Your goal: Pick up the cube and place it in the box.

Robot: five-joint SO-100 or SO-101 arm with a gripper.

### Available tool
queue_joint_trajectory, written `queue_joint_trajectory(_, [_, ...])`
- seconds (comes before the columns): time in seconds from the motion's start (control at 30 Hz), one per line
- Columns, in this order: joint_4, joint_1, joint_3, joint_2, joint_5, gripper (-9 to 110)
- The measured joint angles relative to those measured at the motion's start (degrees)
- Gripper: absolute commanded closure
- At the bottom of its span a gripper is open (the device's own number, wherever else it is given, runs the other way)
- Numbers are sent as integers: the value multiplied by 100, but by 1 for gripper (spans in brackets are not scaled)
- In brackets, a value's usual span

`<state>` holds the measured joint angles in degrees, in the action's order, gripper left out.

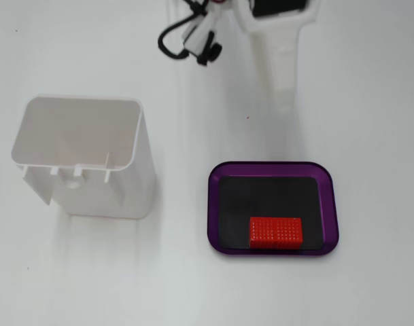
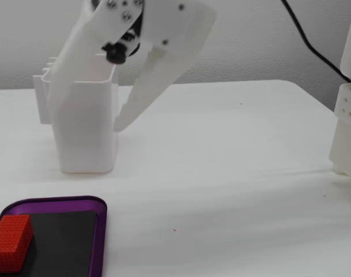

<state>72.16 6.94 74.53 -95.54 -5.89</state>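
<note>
**Visitor:** Since the cube (image 1: 275,231) already lies on the black floor of the box (image 1: 215,204), why are you up there?

**Arm:** Because I judge my work done. The cube rests flat near the front wall of the box in a fixed view from above, studded face up, touching nothing but the floor. My gripper (image 2: 119,125) hangs high over the bare table (image 2: 233,150), well apart from the box, so I won't knock the rim.

**Visitor:** Are you holding anything?

**Arm:** No. One long white finger (image 2: 149,86) shows clearly, with nothing on it. Whether my jaws stand apart or together I cannot tell; the other finger is lost against the white.

**Visitor:** And the tall white container (image 1: 84,159)?

**Arm:** It stands upright and empty, just beside my finger in a fixed view from the side, though apart from the box.

**Visitor:** Any brand or label?

**Arm:** None that I can read anywhere.
</note>
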Motion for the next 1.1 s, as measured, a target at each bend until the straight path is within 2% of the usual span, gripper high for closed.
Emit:
queue_joint_trajectory(0.17, [1011,88,659,-1608,246,82])
queue_joint_trajectory(0.27, [1125,44,1477,-2795,299,82])
queue_joint_trajectory(0.77, [158,44,7559,-9527,299,82])
queue_joint_trajectory(0.93, [158,79,8877,-9668,369,82])
queue_joint_trajectory(1.1, [123,88,9404,-9668,334,85])
